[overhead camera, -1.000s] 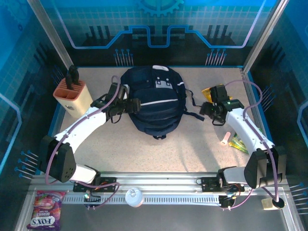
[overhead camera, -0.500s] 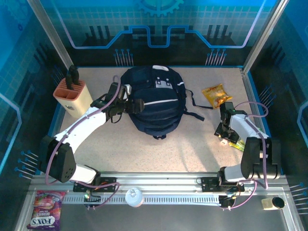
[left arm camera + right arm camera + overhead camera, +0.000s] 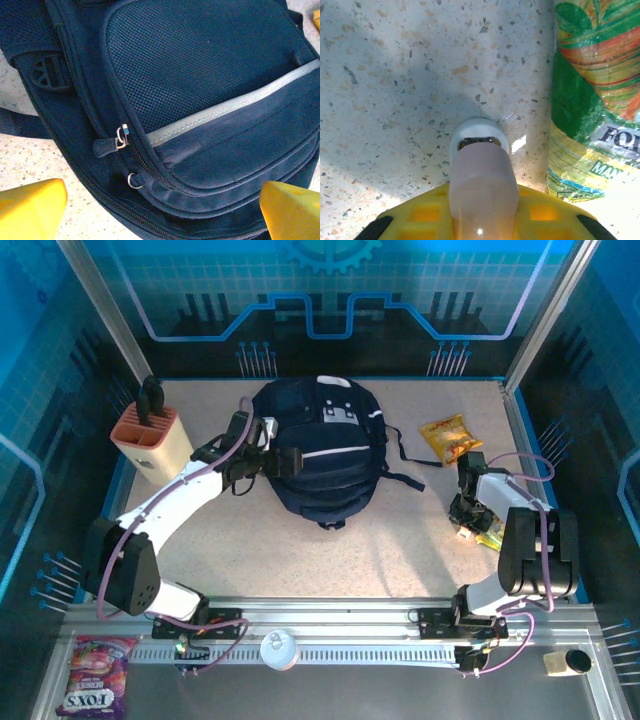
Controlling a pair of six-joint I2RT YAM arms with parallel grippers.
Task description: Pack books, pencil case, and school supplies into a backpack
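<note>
Speckled table (image 3: 300,550), with the navy backpack (image 3: 320,455) lying mid-table toward its far edge.
We see the pink stick (image 3: 480,185) near the table's right edge, clamped between the right gripper's (image 3: 464,525) yellow fingers, just beside a green packet (image 3: 590,100). The left gripper (image 3: 282,458) gapes wide at the backpack's left side.

Bright overhead light throws soft shadows on the speckled table (image 3: 300,550); close wrist-view foregrounds blur.
</note>
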